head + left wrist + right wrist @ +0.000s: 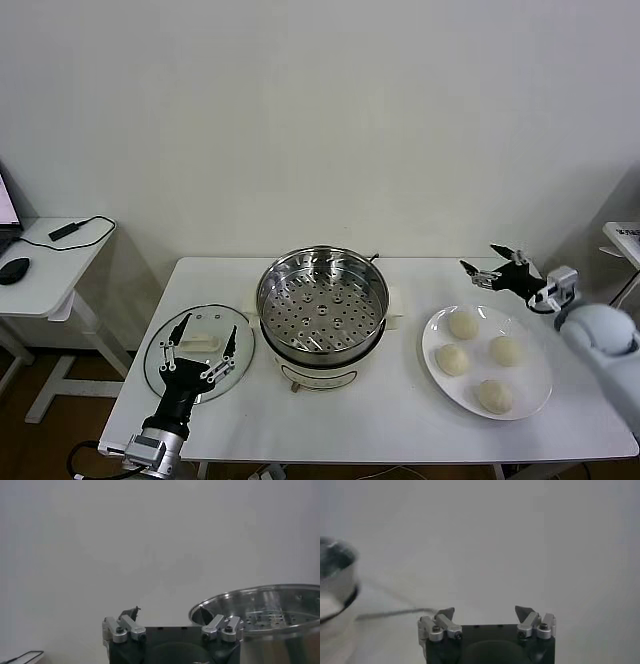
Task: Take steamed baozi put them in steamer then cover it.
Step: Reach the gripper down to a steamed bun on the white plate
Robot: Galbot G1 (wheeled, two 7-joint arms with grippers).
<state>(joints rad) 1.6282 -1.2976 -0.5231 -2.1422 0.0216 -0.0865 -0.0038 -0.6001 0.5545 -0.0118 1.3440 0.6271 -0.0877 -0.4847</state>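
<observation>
- Head view: four steamed baozi (463, 324) on plate (437, 371) at 3 o'clock from steamer (322, 297); probably soft, light, best pinched gently around sides. One cover (199, 352) at 9 o'clock, fragile glass. Right gripper (492, 263) open, empty, above plate's far edge; left gripper (200, 352) open above cover.
- Left wrist view: open, empty; steamer rim beside.
- Right wrist view: open, empty.

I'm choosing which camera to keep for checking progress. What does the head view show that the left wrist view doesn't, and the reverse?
Only the head view shows the four buns on their plate, the glass lid lying on the table, and the open right gripper. Only the left wrist view gives a side-on look at the steamer's rim. Both show the empty steamer and the open left gripper.
</observation>
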